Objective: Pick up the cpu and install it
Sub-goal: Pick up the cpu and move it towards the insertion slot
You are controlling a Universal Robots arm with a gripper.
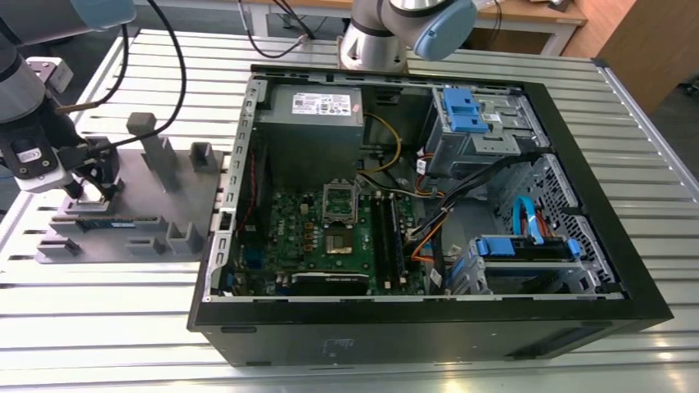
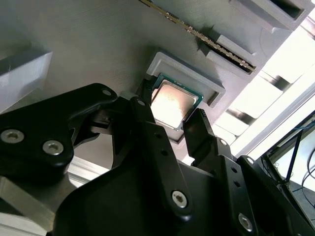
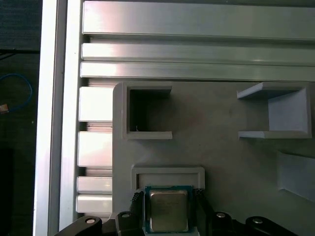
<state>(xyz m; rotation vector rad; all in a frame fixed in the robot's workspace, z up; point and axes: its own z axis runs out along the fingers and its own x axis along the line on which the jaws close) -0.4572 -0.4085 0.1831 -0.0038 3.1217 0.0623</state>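
Observation:
The cpu (image 2: 173, 101) is a small silver square with a green rim, lying in a raised grey pocket (image 3: 167, 173) of the fixture plate (image 1: 131, 180). In both wrist views my gripper (image 2: 171, 105) is down over it, one black finger (image 2: 147, 93) at one edge and the other at the opposite edge; it is part open around the cpu (image 3: 168, 210), which still rests in the pocket. In the exterior view my gripper (image 1: 87, 192) stands on the plate at the exterior view's left, covering the chip. The motherboard's socket (image 1: 340, 239) lies inside the open computer case (image 1: 437, 188).
A long memory stick (image 1: 110, 222) lies on the plate beside my gripper, seen too as the memory stick (image 2: 206, 37) in the second wrist view. Grey upright holders (image 1: 159, 151) rise from the plate. The case holds cables, blue drive bays (image 1: 470, 115) and a power supply. A second arm's base (image 1: 377, 37) stands behind the case.

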